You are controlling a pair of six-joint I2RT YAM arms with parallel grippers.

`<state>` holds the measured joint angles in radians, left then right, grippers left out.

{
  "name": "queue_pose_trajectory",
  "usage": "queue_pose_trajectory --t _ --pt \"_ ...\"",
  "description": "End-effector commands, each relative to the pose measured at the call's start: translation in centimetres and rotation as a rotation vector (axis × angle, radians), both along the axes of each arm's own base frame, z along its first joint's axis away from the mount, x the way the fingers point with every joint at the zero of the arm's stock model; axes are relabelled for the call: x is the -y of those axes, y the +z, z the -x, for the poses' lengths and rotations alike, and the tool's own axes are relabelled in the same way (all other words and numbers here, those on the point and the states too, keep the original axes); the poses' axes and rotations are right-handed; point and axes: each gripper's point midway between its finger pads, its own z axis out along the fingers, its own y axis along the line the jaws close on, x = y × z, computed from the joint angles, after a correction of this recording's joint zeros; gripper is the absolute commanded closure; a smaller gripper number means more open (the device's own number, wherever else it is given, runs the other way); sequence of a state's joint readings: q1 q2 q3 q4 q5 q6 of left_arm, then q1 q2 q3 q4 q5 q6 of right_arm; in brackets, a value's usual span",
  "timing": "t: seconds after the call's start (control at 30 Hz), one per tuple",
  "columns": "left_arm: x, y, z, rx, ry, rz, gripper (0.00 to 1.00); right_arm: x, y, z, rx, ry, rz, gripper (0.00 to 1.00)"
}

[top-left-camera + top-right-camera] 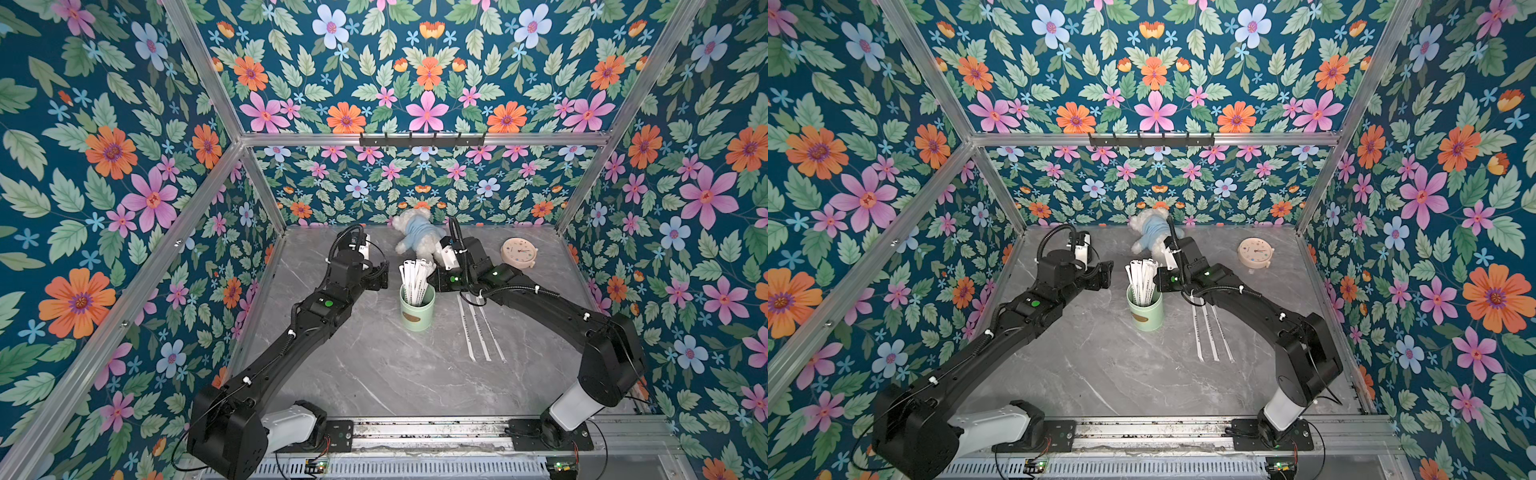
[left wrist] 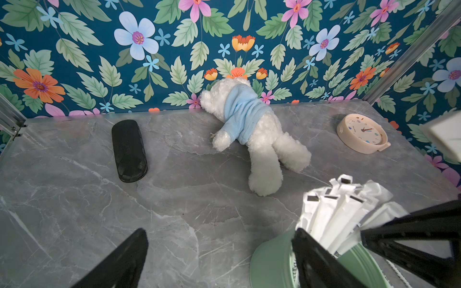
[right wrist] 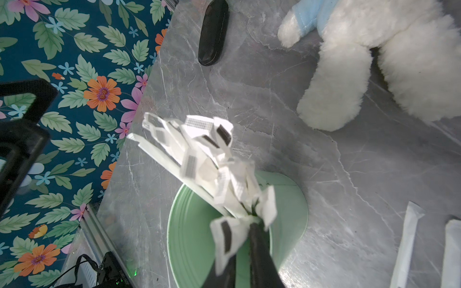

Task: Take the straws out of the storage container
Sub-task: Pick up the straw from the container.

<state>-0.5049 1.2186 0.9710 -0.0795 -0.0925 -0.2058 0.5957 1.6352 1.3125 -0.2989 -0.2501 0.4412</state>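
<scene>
Standing in the cup (image 1: 417, 316), most straws (image 1: 411, 278) lean in a loose fan, tops well above the rim. The cup is upright, mid-table (image 1: 374, 382). Three more straws (image 1: 480, 332) lie flat on the table to the cup's right, side by side, apart from it. Task looks partly done, with most of the bunch left to pull.

Handling, my read:
- **Feel:** they look paper-wrapped, very light, thin and bendy.
- **Grip risk:** the wrapper crumples and is probably slick, so a pinch can slide off or drag neighbours along.
- **Where to hold:** the top ends above the rim, across the flat faces.
- **How to pull:** straight up, since each straw is longer than the cup is deep.
- **Cup:** it looks light too, so a sideways tug could tip it.

Right gripper (image 3: 243, 232) is at the top of the bunch, jaws nearly together, clamped on straw tops. One wrapper end with a dark mark sits right at the jaws. One straw or several held, cannot tell.

Left gripper (image 2: 220, 232) is spread wide, holding nothing, up and to the left of the cup. One finger (image 2: 314, 259) is nearer the cup but well above the rim, not touching it. It would have to come down to steady the cup if needed.

Further out:
- Bear (image 1: 415, 237) lies face down by the back wall.
- Clock (image 1: 518, 251) sits back right.
- Black case (image 2: 128, 149) is on the bear's other side from the clock.

All are well apart from the cup, none in the way of a lift.
</scene>
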Motion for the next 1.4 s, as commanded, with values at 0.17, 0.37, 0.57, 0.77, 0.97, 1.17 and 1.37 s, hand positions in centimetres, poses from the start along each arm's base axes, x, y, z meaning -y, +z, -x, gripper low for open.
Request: queue_pose_trajectory --t 0.17,0.37,0.57,0.77,0.97,1.17,1.37 --pt "-0.2 0.3 0.0 0.014 0.004 -0.010 0.08 -0.1 0.4 -0.3 0.005 0.000 0.011 0.81" --pt "-0.3 0.3 0.0 0.015 0.006 -0.014 0.07 -0.4 -0.9 -0.7 -0.021 0.005 0.029 0.81" --pt "-0.3 0.2 0.0 0.013 0.006 -0.016 0.07 -0.4 -1.1 -0.7 -0.025 0.009 0.031 0.84" --pt "-0.3 0.2 0.0 0.014 0.006 -0.015 0.08 -0.3 -0.8 -0.5 -0.020 0.008 0.029 0.86" --pt "-0.3 0.2 0.0 0.013 0.007 -0.015 0.08 -0.1 -0.6 0.0 -0.022 0.016 0.040 0.87" --pt "-0.2 0.2 -0.1 0.013 0.005 -0.016 0.08 0.4 1.0 0.9 0.010 0.021 0.045 0.87" --pt "-0.3 0.2 -0.1 0.012 0.006 -0.015 0.08 0.6 1.4 1.3 0.019 0.027 0.060 0.87"
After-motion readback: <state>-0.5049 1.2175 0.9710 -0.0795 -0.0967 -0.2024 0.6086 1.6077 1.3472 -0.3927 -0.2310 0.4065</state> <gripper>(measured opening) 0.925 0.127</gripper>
